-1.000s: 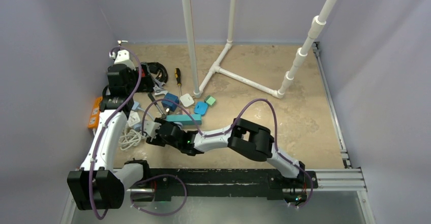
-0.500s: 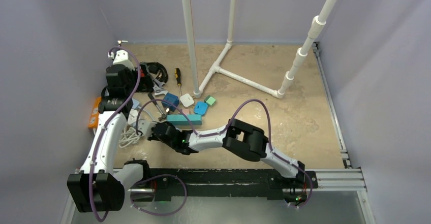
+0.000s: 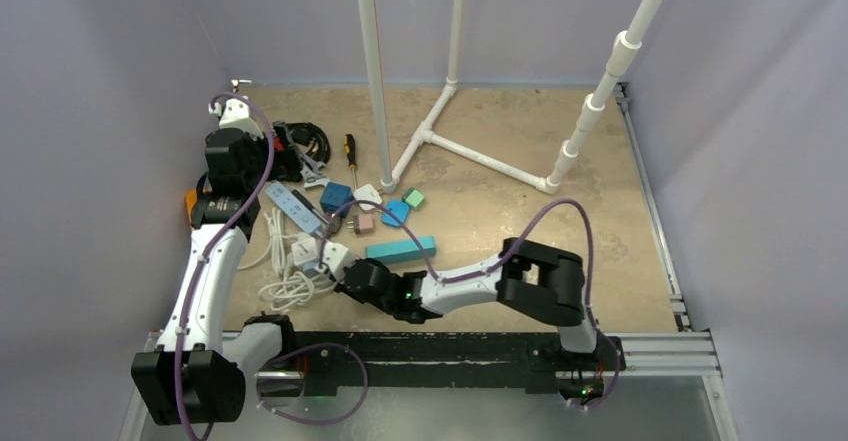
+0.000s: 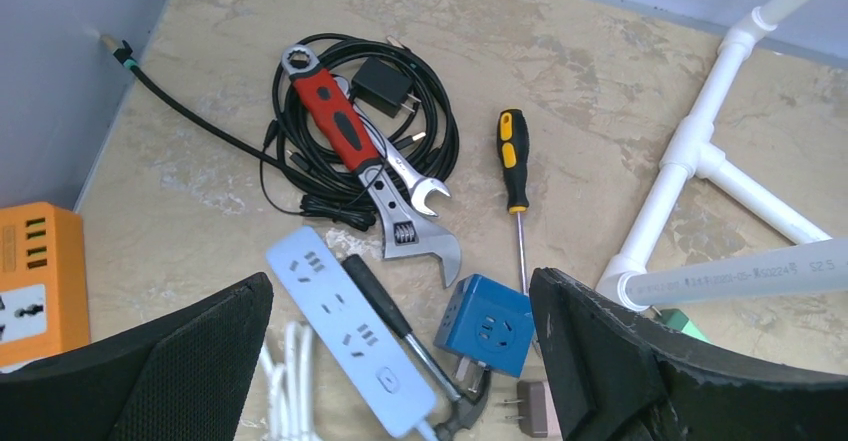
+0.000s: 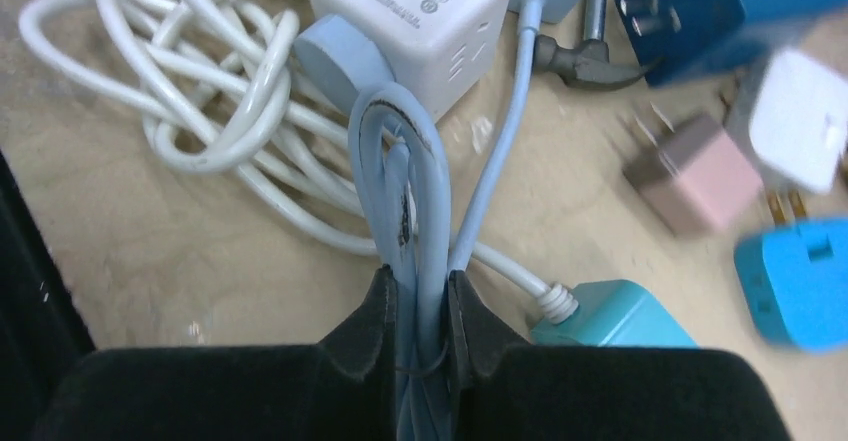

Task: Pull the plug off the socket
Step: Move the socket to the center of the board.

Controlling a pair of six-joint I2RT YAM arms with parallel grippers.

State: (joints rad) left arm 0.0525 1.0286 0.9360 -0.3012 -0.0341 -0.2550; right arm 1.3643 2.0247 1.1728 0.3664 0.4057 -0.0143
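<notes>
Your right gripper (image 5: 420, 306) pinches a folded pale-blue cable (image 5: 418, 161) whose round plug (image 5: 340, 61) sits against the white cube socket (image 5: 420, 11). Your left gripper (image 4: 400, 351) gapes wide, empty.

Three views: one fixed overhead, two carried on the wrists.

The whole table (image 3: 600, 211) is taken in by the top camera from high above and behind, angled down and forward. From the left wrist, the scene is viewed from well above, down past the wide-spread left gripper (image 4: 400, 281). The right wrist view is set very close behind the right gripper (image 5: 420, 291), which is pinched on a light-blue cord (image 5: 415, 191). A blue cube socket (image 4: 487, 323), ahead of the right gripper, is shared by all three views.
</notes>
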